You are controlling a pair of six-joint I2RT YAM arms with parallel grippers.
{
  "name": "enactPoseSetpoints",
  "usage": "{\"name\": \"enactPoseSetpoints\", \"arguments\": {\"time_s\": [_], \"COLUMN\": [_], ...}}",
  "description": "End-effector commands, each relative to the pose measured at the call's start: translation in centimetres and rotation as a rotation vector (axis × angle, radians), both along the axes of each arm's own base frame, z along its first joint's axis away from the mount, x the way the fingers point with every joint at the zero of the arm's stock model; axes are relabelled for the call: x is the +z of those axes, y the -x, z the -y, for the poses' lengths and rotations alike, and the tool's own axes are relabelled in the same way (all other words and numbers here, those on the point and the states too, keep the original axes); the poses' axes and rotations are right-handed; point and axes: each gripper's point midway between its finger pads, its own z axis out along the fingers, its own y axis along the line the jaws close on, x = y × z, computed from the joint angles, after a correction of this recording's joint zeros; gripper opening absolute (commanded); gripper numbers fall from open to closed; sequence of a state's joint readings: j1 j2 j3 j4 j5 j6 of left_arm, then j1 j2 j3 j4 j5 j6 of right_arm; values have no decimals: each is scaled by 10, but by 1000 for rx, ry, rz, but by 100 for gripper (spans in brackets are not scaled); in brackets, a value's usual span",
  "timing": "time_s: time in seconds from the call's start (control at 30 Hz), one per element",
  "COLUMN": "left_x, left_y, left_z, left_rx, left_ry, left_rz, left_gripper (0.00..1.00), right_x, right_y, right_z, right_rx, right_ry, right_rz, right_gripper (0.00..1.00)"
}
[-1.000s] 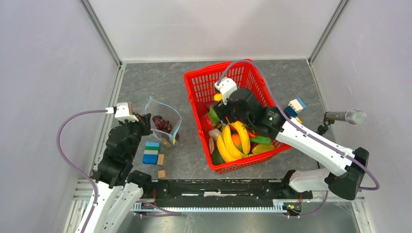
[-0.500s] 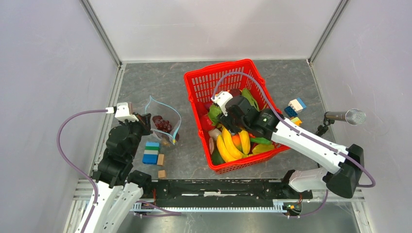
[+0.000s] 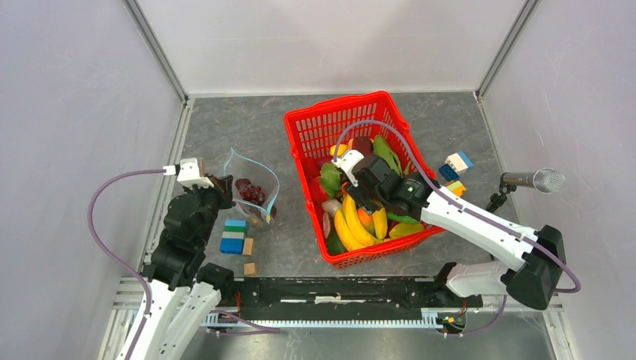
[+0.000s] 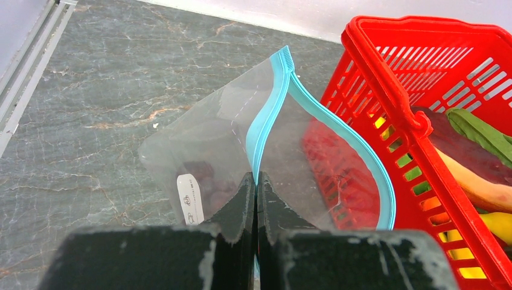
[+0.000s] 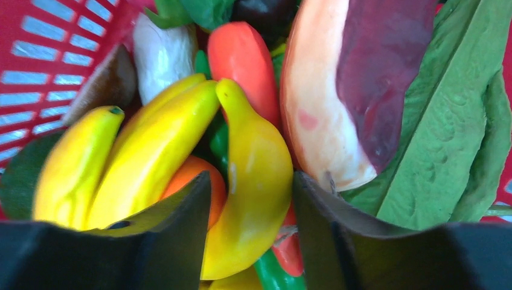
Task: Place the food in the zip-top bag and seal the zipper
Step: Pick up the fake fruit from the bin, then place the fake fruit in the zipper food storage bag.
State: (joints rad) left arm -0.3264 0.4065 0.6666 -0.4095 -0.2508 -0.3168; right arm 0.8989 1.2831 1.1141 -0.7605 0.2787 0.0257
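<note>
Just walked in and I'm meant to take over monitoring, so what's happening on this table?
The left gripper is pinched shut on the zip-top bag at its blue zipper, holding the mouth open beside the red basket. Purple grapes lie inside the bag. The right gripper is down in the basket, its fingers against both sides of a yellow banana, which is not yet lifted.
</note>
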Motion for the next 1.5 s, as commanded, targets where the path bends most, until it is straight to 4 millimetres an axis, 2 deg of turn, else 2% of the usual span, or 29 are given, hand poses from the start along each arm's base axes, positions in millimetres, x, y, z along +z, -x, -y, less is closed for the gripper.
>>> {"name": "enactPoseSetpoints", "arguments": {"time_s": [0.0,0.07,0.13,0.23,0.37,0.4,0.53,0.63,0.77,0.97,1.13,1.23,1.47], "left_x": [21,20,20,20,20,21,20,20,18,16,16,15,15], "left_y": [-3,-3,-3,-3,-3,-2,-3,-4,-4,-5,-4,-4,-4], "left_z": [4,4,4,3,3,3,4,5,6,10,11,11,12], "left_rx": [-15,-14,-15,-13,-13,-13,-17,-21,-25,-47,-50,-51,-57], "left_ry": [30,30,30,30,29,31,31,31,30,29,28,28,31], "left_rz": [68,67,67,66,65,68,65,62,57,43,42,41,42], "left_gripper": [2,2,2,2,2,2,2,2,2,2,2,2,2], "right_x": [-2,6,22,56,110,117,162,190,207,228,252,255,254], "right_y": [6,3,-2,-10,-16,-16,-15,-7,-3,-9,11,18,25], "right_z": [6,2,-2,-6,1,4,13,7,-10,-60,-98,-118,-142], "right_rx": [15,18,9,-7,-53,-66,-113,-94,-31,66,166,222,269], "right_ry": [-8,-32,-79,-176,-343,-383,-633,-862,-1011,-1115,-1181,-1215,-1189], "right_rz": [-18,0,46,142,321,359,545,637,667,627,749,773,857], "right_gripper": [43,25,21,18,18,18,21,16,17,15,15,15,9]}}
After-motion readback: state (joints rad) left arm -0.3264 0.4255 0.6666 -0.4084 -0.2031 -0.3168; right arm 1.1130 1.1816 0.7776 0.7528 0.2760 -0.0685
